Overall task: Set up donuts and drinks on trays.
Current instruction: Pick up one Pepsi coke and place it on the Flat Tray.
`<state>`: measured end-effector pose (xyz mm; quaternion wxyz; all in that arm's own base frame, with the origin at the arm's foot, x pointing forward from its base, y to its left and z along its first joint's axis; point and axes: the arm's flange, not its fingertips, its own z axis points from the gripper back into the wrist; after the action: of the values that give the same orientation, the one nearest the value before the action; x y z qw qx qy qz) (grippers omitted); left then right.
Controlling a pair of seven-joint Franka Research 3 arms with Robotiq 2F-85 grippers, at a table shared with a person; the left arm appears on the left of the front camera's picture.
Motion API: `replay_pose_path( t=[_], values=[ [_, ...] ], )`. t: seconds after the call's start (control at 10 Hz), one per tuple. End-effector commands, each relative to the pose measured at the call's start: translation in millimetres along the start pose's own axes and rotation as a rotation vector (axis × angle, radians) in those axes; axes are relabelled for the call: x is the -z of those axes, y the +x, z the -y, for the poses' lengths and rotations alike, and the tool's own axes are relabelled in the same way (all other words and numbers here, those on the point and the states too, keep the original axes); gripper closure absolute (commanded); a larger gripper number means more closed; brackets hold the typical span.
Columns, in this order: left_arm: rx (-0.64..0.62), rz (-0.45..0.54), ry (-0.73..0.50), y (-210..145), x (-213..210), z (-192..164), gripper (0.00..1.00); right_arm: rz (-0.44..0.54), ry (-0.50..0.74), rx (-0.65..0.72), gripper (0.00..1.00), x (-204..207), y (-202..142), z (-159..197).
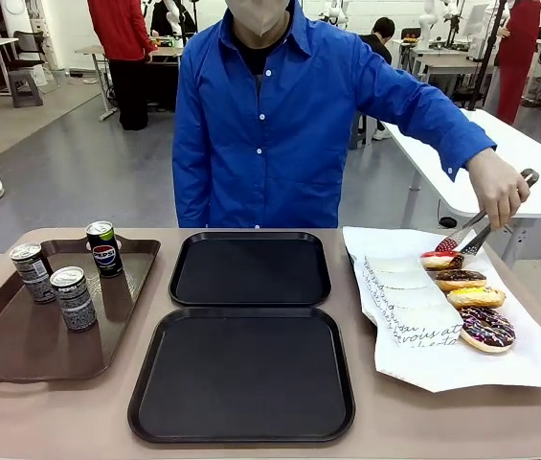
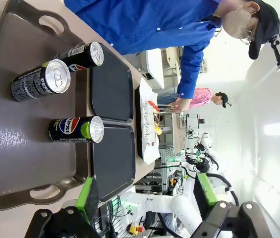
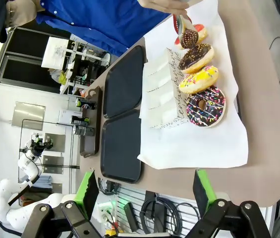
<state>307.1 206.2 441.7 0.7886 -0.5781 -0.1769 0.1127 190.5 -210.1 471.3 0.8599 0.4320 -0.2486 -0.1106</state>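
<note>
On the table [image 1: 385,428], the far tray [image 1: 250,269] and near tray [image 1: 241,376] lie at the middle. The brown tray [image 1: 16,340] at the left edge carries three cans [image 1: 73,298]. Four donuts [image 1: 486,329] line the paper [image 1: 442,362] by the right edge; a hand [image 1: 500,190] holds tongs [image 1: 471,233], seemingly touching the farthest. The left gripper [image 2: 145,194] and right gripper [image 3: 143,187] hang spread.

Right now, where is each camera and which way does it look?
Front view: between the arms, facing across two black rectangular plastic trays to the blue-shirted person.
Left wrist view: behind the open left tool, facing three slim metal cans on a brown plastic tray.
Right wrist view: behind the open right tool, facing four iced ring donuts.
Both wrist views share the black trays.
</note>
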Motion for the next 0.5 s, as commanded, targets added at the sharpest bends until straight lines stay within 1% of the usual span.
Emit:
replay_pose_path(
  t=[0.0,0.2,0.3,0.4],
  values=[
    [0.007,0.007,-0.017,-0.2,-1.1,2.1,0.0,0.003,0.018,-0.014,0.0,0.3,1.9,1.1],
    [0.007,0.007,-0.017,-0.2,-1.1,2.1,0.0,0.003,0.018,-0.014,0.0,0.3,1.9,1.1],
    [0.0,0.0,0.0,0.0,-0.1,0.0,0.0,0.003,0.018,-0.014,0.0,0.3,1.9,1.1],
    [0.018,-0.025,0.036,-1.9,6.3,5.8,0.0,0.003,0.018,-0.014,0.0,0.3,1.9,1.1]
  ],
)
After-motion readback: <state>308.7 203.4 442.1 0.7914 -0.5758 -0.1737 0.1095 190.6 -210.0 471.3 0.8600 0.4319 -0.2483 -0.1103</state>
